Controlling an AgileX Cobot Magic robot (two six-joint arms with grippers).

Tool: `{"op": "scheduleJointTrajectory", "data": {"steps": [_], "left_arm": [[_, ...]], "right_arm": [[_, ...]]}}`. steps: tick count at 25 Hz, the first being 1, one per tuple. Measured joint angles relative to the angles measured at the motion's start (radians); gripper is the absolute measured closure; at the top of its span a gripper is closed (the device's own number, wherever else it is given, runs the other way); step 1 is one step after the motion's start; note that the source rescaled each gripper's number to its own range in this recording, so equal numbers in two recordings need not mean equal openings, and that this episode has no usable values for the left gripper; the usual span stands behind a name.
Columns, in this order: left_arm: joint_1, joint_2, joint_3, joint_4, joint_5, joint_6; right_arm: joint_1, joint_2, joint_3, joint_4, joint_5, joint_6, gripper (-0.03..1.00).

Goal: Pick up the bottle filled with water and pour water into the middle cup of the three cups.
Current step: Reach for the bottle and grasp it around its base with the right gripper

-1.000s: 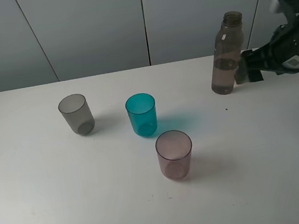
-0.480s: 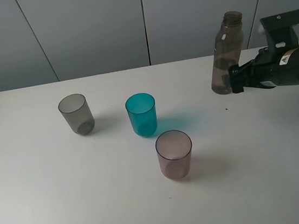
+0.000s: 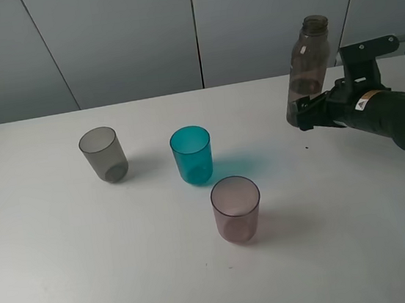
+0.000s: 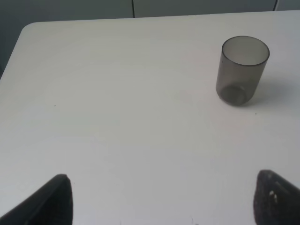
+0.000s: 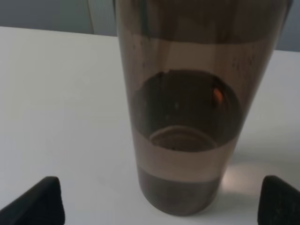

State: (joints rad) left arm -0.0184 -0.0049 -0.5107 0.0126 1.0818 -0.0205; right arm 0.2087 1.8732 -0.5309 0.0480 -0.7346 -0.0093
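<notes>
R gripper [image 3: 300,116] moved in, fingers wide apart (not touching) astride bottle [image 3: 310,61] base.

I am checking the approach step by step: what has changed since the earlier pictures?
The right gripper moved left and slightly lower, up to the bottle; its open jaws now stand on either side of the bottle's lower part, not closed on it. The bottle stays upright in its place. The grey cup, the middle cup and the pink cup have not moved.

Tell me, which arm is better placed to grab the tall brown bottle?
Right. The right gripper is open at the bottle, a finger on each side. The left gripper is far off, facing the grey cup.
</notes>
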Motion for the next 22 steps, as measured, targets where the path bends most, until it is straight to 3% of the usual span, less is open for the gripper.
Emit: {"op": "scheduleJointTrajectory", "data": {"steps": [5,9,11,22], "left_arm": [[0.000,0.000,0.000,0.000,0.000,0.000],[0.000,0.000,0.000,0.000,0.000,0.000],[0.000,0.000,0.000,0.000,0.000,0.000],[0.000,0.000,0.000,0.000,0.000,0.000]], "right_arm": [[0.000,0.070,0.003,0.084,-0.069,-0.002,0.28],[0.000,0.119,0.003,0.096,-0.171,-0.002,0.03],[0.000,0.140,0.003,0.098,-0.207,-0.002,-0.02],[0.000,0.217,-0.013,0.094,-0.376,0.067,-0.03]]}}
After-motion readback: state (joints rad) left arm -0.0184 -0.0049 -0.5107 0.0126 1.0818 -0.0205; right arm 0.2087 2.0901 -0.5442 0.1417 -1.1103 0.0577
